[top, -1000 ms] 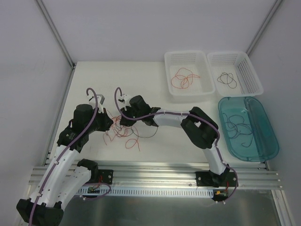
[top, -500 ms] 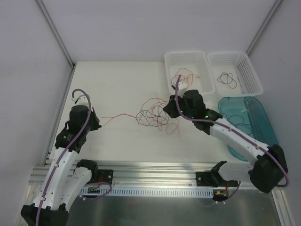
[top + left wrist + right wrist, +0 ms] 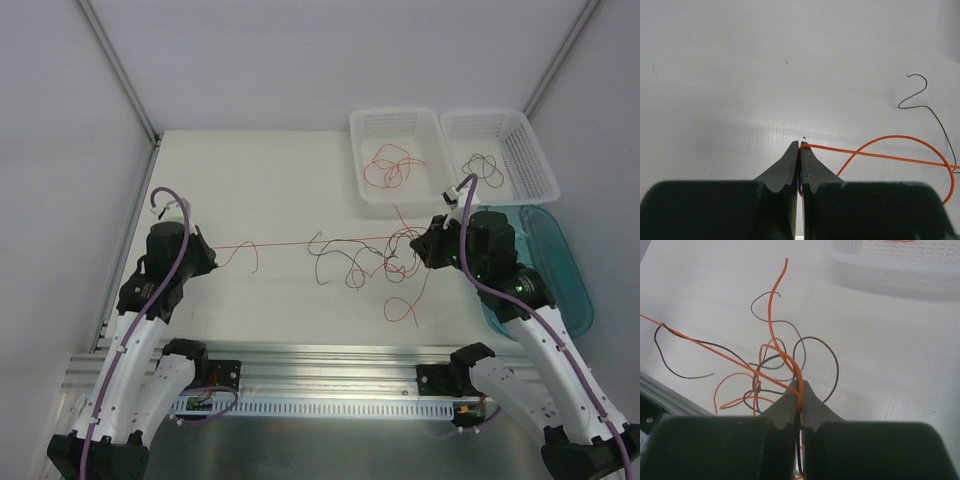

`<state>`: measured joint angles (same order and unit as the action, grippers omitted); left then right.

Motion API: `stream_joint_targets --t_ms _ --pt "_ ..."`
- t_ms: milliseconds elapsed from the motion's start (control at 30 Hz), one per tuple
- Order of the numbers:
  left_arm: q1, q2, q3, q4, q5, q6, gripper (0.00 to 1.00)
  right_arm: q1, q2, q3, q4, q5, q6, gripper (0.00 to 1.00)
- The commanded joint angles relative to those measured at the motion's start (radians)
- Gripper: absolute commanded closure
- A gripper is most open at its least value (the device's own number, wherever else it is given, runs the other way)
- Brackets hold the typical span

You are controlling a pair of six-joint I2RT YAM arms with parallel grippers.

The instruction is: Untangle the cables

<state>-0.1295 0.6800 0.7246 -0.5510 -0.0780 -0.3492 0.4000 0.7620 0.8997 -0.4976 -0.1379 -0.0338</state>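
White surface (image 3: pixel 260 180) in a white-walled booth, with a metal rail (image 3: pixel 330 362) along the near edge. Two white baskets (image 3: pixel 395 113) (image 3: pixel 485 114) stood at the far right, thin strands in both. A teal tray (image 3: pixel 583 300) sat just nearer, partly under the right arm.

The cables (image 3: pixel 360 258) lay as a loose red and dark tangle, centre-right on the surface. Left tool (image 3: pixel 800 146) was pinched together partway along a red strand (image 3: pixel 275 243), which ran straight and taut to the tangle. Right tool (image 3: pixel 799 386) was clamped on the cables at the tangle's right side, a red one through its tips and dark loops just beside.

Open surface lay behind and left of the tangle. One red loop (image 3: pixel 405 305) came near the rail.
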Motion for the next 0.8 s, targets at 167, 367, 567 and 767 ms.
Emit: stream_joint_targets --t_ms 167,367,567,767 --pt "0.041 0.000 0.016 -0.035 -0.103 0.018 1.00 -0.036 0.091 -0.028 -0.029 -0.044 0.009 0.76" --pt "0.041 0.038 0.016 -0.027 -0.032 0.030 1.00 -0.021 0.168 -0.139 0.027 -0.066 0.069 0.58" --pt "0.042 0.043 0.016 -0.024 0.000 0.030 1.00 0.071 0.183 -0.114 0.017 0.004 0.046 0.53" --pt "0.041 0.053 0.015 -0.023 0.020 0.033 1.00 0.246 0.335 -0.052 0.085 0.102 0.048 0.41"
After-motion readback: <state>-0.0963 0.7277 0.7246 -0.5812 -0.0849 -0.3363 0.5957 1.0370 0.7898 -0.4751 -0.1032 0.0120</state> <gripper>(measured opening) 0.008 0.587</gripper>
